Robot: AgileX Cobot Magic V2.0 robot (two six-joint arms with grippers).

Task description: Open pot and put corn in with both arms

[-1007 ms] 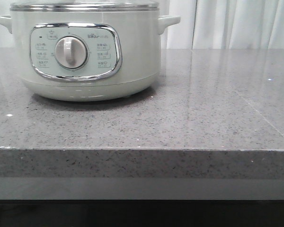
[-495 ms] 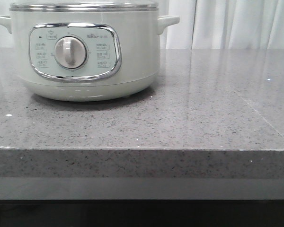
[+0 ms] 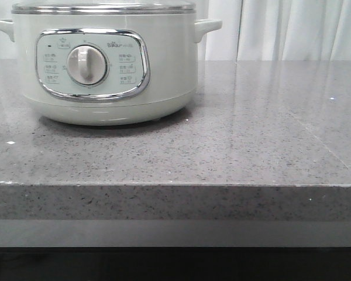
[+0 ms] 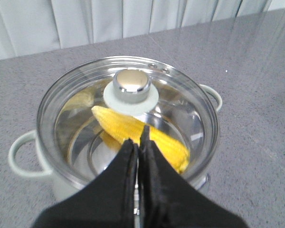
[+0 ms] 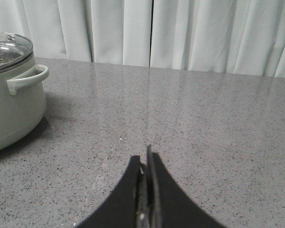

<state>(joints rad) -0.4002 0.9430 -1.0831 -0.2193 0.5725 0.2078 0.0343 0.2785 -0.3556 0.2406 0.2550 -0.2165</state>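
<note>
pot [image 3: 105, 64] set on bench [image 3: 234, 152], glass lid [image 4: 128, 111] on | corn [image 4: 140, 135] seen inside, under lid | left fingers [image 4: 137, 145] pressed together, empty, above lid | right fingers [image 5: 147, 164] pressed together, empty, kept aside over bench

glass lid [image 4: 128, 102] covers pot [image 3: 105, 64], blocking way in; counter [image 3: 269, 134] right of pot open.

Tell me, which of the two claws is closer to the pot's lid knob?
Left. The left gripper hangs shut just above the glass lid, close to its knob. The right gripper, also shut, hovers over bare countertop, off to the side of the pot.
</note>
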